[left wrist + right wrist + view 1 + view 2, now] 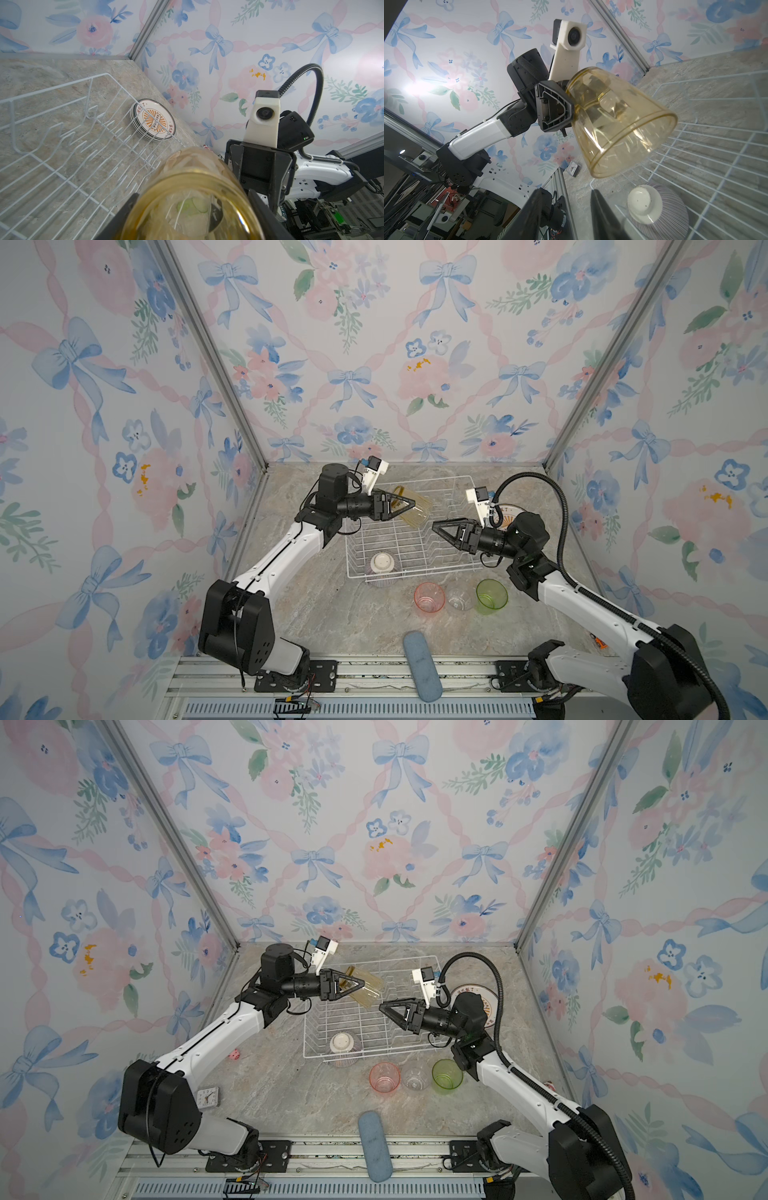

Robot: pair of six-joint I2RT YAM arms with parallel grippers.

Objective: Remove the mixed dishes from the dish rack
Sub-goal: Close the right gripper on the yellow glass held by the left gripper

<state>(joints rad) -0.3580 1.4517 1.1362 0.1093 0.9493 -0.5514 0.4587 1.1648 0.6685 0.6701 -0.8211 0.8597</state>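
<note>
Left arm (286,549) reaches level over the dish rack (419,545), jaws pinching the tilted yellow tumbler (417,512); right arm (582,597) faces it, jaws part-spread, empty.

White arm shells (286,551), black joints (239,626), black triangular right end effector (435,526), white camera mounts (376,472), ribbed black cable (564,514)

Light: soft, even, bright in both top views; shadows on the tabletop (332,622) faint
Glare: blown-out white spot on the wallpaper (419,88) in the right wrist view; highlights on the yellow tumbler (623,124)
Focus: right gripper (566,218) blurred close to its lens; tumbler rim soft in the left wrist view
Distortion: frame posts (208,352) splay toward the upper corners
</note>
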